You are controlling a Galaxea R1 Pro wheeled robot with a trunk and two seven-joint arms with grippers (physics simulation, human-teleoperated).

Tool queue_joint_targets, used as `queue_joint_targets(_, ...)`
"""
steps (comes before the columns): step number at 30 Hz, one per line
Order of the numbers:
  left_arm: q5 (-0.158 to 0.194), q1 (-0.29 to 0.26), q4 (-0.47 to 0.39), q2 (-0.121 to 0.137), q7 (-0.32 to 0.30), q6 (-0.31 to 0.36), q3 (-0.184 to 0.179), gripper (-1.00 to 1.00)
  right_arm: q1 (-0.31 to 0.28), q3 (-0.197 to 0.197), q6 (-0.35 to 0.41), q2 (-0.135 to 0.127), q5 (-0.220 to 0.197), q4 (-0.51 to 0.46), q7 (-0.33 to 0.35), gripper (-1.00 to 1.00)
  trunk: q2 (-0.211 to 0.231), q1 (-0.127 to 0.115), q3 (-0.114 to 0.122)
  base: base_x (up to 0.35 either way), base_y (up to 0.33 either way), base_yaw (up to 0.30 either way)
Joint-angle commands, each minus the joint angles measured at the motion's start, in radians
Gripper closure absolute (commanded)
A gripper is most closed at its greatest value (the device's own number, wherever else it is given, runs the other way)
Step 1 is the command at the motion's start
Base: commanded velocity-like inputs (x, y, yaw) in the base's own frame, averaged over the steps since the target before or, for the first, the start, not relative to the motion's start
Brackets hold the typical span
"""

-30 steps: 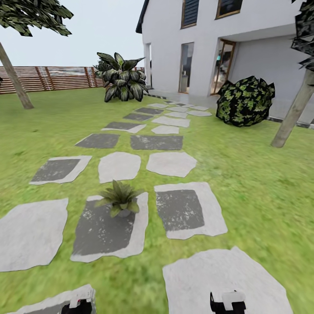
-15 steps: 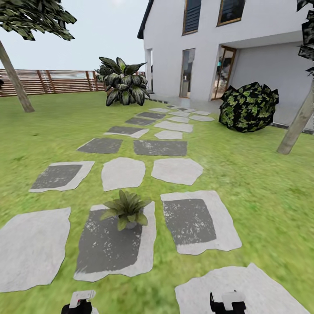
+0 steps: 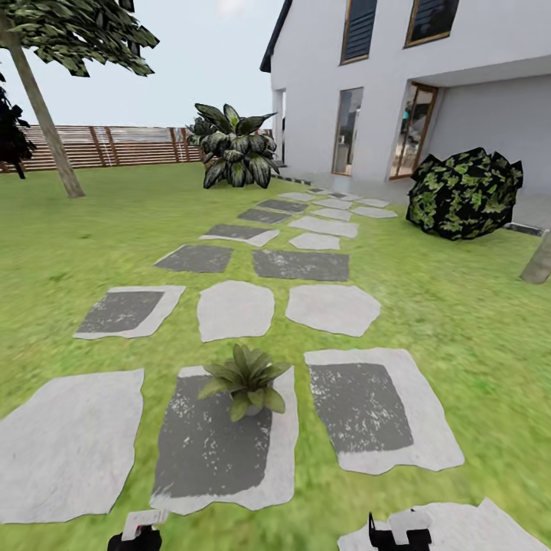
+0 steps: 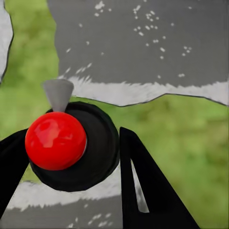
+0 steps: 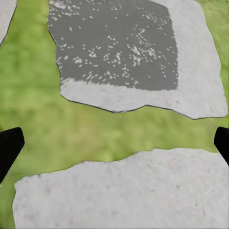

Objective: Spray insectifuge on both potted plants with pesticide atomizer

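Observation:
In the left wrist view my left gripper (image 4: pixel 71 167) is shut on the pesticide atomizer (image 4: pixel 71 148), seen end-on as a dark round body with a red cap and a grey nozzle. At the head view's bottom edge, the left gripper's own white top pokes up. One potted plant (image 3: pixel 246 383), a rosette of pointed green leaves in a small pale pot, stands on a dark stepping stone (image 3: pixel 207 451) just ahead in the garden. My right gripper (image 3: pixel 399 533) is open over a pale stone, its fingertips (image 5: pixel 9 145) wide apart with nothing between them.
Stepping stones (image 3: pixel 302 264) lead across the lawn to a white house (image 3: pixel 398 76). A large broad-leaved plant (image 3: pixel 236 147) and a round dark bush (image 3: pixel 464 193) flank the path's far end. A tree trunk (image 3: pixel 46 126) and a slatted fence (image 3: pixel 115 145) stand to the left.
The whole head view has shifted right and down, so the camera has moved closer to the potted plant. Both grippers keep their places at the bottom edge.

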Motion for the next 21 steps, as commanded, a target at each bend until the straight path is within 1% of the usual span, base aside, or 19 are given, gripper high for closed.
queue_joint_targets(1, 0.004, -0.001, 0.001, 0.0, -0.01, -0.002, 0.008, 1.0, -0.001, -0.008, -0.003, 0.0, 0.011, 0.001, -0.004, -1.0, 0.0, 0.0, -0.001, 0.147, 0.046, 0.045)
queue_joint_targets(12, 0.004, -0.001, 0.001, 0.0, -0.01, -0.002, 0.008, 1.0, -0.001, -0.008, -0.003, 0.0, 0.01, 0.001, -0.004, -1.0, 0.0, 0.0, -0.001, 0.022, 0.006, 0.006)
queue_joint_targets(17, 0.004, -0.001, 0.001, 0.0, -0.01, -0.002, 0.008, 1.0, -0.001, -0.008, -0.003, -0.001, 0.009, 0.001, -0.004, -1.0, 0.0, 0.0, -0.001, 0.075, 0.0, 0.0)
queue_joint_targets(21, 0.004, -0.001, 0.001, 0.0, -0.01, -0.002, 0.008, 1.0, -0.001, -0.008, -0.003, -0.004, 0.01, 0.001, -0.004, -1.0, 0.0, 0.0, -0.001, 0.144, 0.0, 0.0)
